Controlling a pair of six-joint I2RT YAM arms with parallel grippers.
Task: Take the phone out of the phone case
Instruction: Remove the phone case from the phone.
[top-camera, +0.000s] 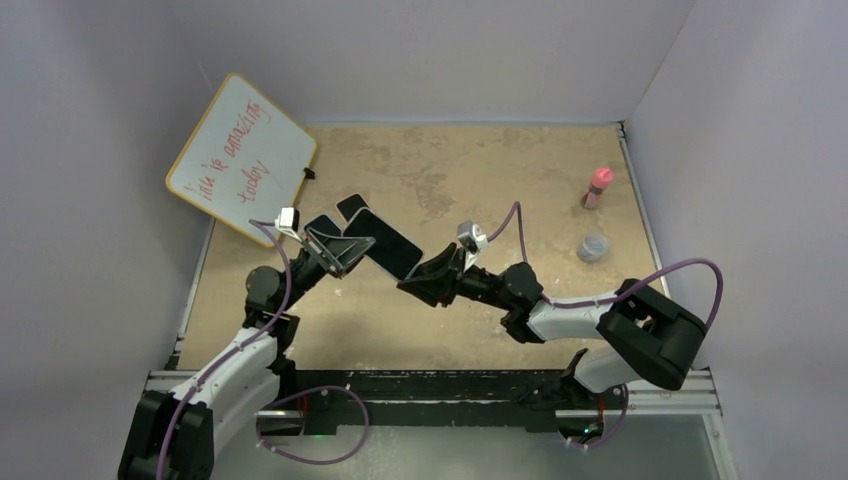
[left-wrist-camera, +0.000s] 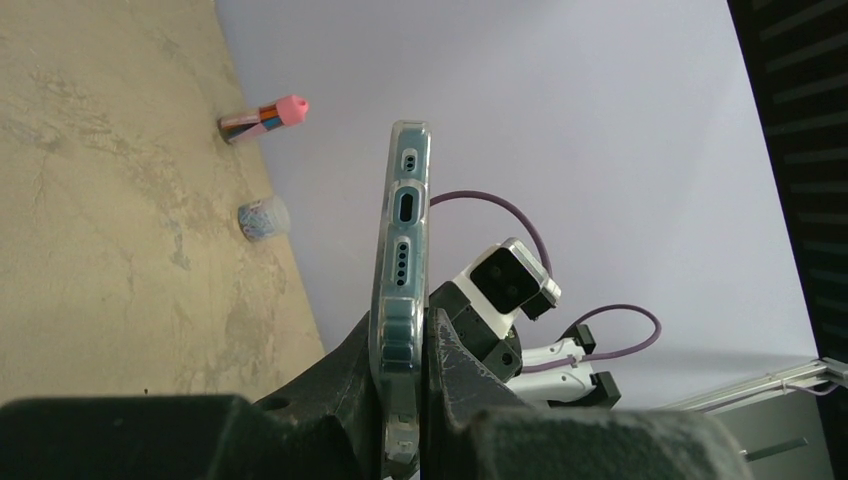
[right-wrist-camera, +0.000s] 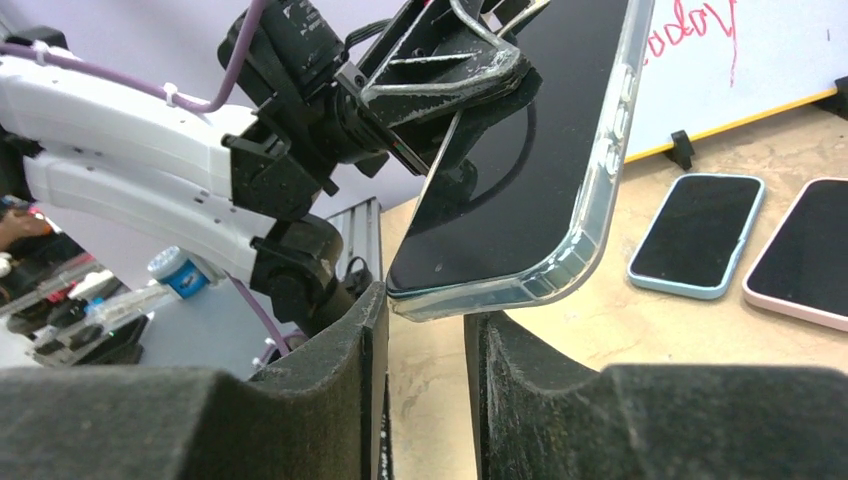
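You had a clear, faintly bluish phone case (right-wrist-camera: 608, 170) around a phone (right-wrist-camera: 520, 190) with a glossy black screen. The table (top-camera: 450, 170) was mottled tan. The whiteboard (top-camera: 242, 158) was white, yellow-framed, with red handwriting. A pale-blue-cased phone (right-wrist-camera: 697, 235) and a pink-cased phone (right-wrist-camera: 805, 255) both showed black screens. The cables (top-camera: 690, 265) were purple, and the tube (top-camera: 598, 187) was pink-capped.
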